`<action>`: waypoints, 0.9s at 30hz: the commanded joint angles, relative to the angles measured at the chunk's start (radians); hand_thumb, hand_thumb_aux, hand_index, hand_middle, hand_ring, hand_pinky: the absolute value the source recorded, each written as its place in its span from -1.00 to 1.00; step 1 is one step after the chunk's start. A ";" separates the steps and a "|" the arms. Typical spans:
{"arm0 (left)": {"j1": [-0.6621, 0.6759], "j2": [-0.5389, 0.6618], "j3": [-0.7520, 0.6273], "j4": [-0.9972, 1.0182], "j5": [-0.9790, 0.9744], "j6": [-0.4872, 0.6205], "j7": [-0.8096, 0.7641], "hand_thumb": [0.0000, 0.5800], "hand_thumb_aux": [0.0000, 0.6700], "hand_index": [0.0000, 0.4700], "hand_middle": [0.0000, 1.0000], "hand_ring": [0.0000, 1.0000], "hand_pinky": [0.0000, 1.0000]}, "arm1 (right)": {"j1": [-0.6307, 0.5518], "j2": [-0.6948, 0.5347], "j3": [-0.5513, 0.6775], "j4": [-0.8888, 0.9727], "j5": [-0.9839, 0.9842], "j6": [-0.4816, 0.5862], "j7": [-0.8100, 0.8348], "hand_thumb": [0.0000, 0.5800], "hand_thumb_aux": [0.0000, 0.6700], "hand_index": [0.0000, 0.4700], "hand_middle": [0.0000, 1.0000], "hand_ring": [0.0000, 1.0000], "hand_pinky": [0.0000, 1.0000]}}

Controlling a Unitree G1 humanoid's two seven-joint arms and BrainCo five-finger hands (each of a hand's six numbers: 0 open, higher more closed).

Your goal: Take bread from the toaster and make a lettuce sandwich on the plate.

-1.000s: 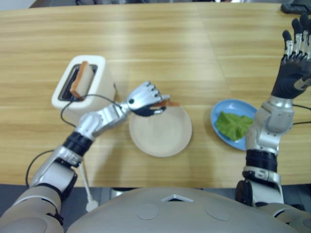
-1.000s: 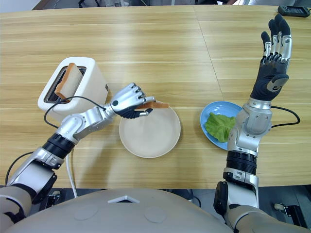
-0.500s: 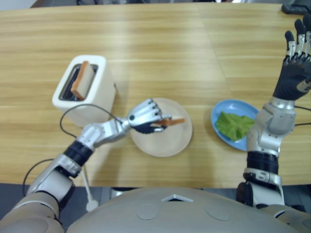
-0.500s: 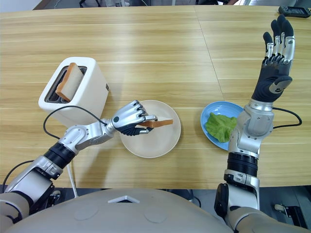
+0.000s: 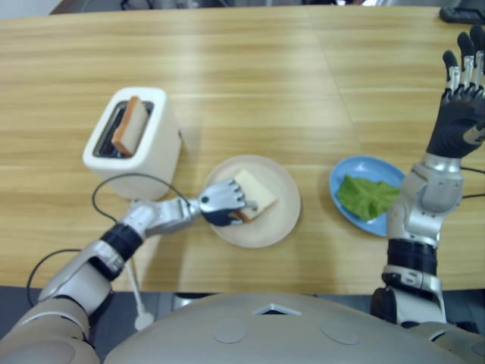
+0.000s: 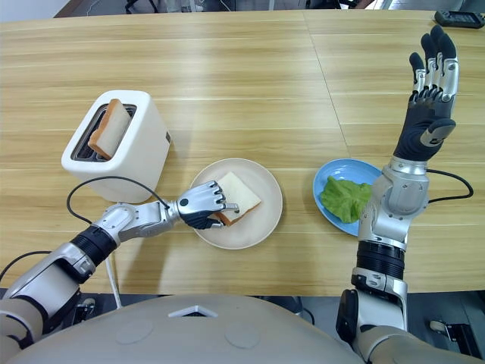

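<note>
A white toaster (image 6: 121,144) stands at the left with one bread slice (image 6: 108,127) upright in its slot. On the beige plate (image 6: 261,224) in the middle lies a second bread slice (image 6: 241,196), flat. My left hand (image 6: 201,208) rests at the plate's left edge, fingers curled on that slice's near corner. A lettuce leaf (image 6: 343,199) lies on a blue plate (image 6: 327,174) to the right. My right hand (image 6: 427,95) is raised above the table at the far right, fingers spread and holding nothing.
My left arm's black cable (image 6: 91,189) loops over the table in front of the toaster, close to my left forearm. A dark object (image 6: 458,17) lies at the far right corner. Bare wooden table (image 6: 242,76) stretches behind the plates.
My left hand has come down toward me and lowered the bread slice from above the plate to lie flat on it. The right hand has stayed raised.
</note>
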 commanded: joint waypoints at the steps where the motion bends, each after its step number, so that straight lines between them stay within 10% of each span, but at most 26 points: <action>1: 0.043 0.017 -0.008 -0.002 -0.148 -0.091 -0.144 -1.00 -1.00 -1.00 -1.00 -1.00 -1.00 | 0.004 -0.008 -0.006 -0.026 0.001 0.019 -0.001 -1.00 -1.00 -1.00 -1.00 -1.00 -1.00; 18: 0.054 0.008 0.166 -0.038 -0.320 -0.071 -0.297 -1.00 -1.00 -1.00 -1.00 -1.00 -1.00 | -0.004 -0.006 0.010 -0.049 -0.017 0.046 -0.005 -1.00 -1.00 -1.00 -1.00 -1.00 -1.00; 27: 0.048 0.007 0.475 -0.403 -0.698 0.034 -0.340 -1.00 -1.00 -1.00 -1.00 -1.00 -1.00 | 0.013 -0.131 -0.023 0.010 -0.105 0.060 0.026 -1.00 -1.00 -1.00 -1.00 -1.00 -1.00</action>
